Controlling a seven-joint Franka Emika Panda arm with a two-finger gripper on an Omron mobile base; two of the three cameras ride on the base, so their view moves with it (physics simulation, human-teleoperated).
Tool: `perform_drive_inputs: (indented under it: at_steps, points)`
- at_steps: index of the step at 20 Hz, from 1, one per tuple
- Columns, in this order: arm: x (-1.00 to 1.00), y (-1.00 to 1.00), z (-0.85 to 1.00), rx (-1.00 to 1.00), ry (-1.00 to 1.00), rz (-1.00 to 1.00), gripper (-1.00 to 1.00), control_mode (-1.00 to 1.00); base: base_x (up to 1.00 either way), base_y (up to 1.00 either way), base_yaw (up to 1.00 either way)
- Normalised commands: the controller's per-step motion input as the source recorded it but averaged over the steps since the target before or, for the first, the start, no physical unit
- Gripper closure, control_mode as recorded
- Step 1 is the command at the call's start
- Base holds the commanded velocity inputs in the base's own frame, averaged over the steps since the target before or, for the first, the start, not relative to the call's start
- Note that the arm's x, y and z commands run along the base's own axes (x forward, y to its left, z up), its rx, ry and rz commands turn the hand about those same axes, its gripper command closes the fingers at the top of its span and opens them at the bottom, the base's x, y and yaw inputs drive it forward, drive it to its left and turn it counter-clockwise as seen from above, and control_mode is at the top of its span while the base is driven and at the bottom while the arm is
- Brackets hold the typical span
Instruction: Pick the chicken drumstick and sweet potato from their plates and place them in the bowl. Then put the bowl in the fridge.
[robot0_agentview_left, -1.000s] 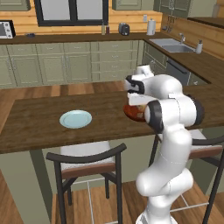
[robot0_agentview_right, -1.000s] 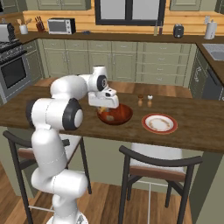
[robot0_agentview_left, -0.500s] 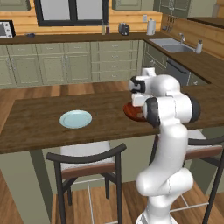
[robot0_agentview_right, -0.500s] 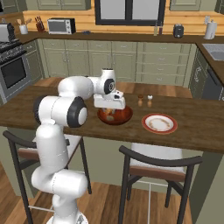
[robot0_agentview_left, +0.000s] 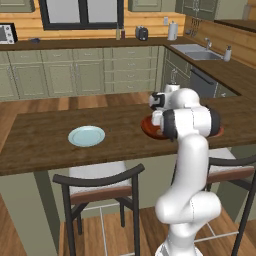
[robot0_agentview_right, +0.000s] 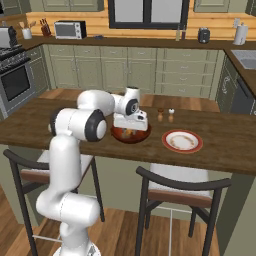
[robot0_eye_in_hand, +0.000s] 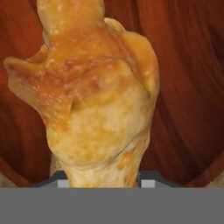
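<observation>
I'm holding the drumstick (robot0_eye_in_hand: 94, 100) in the gripper (robot0_eye_in_hand: 101, 180) over the bowl (robot0_agentview_right: 131, 135), gripping its narrow end; it looks light, firm, slightly greasy.

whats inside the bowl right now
The chicken drumstick, seen against the bowl's red-brown wall, the gripper just above it. The drumstick covers the bowl's bottom, so whether a sweet potato is there cannot be seen.
</observation>
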Motion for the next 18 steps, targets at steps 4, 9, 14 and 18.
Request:
perform_drive_inputs:
  at_steps: [4, 9, 14, 18]
  points:
    - [0.44, 0.00, -0.25, 0.00, 0.00, 0.00, 1.00, -1.00, 0.00, 0.00, 0.00]
    - [0.21, 0.00, -0.35, 0.00, 0.00, 0.00, -1.00, -1.00, 0.00, 0.00, 0.00]
    - [0.00, 0.00, -0.02, 0.01, 0.00, 0.00, -1.00, -1.00, 0.00, 0.00, 0.00]
    - [0.00, 0.11, 0.03, 0.00, 0.01, 0.00, -1.00, -1.00, 0.00, 0.00, 0.00]
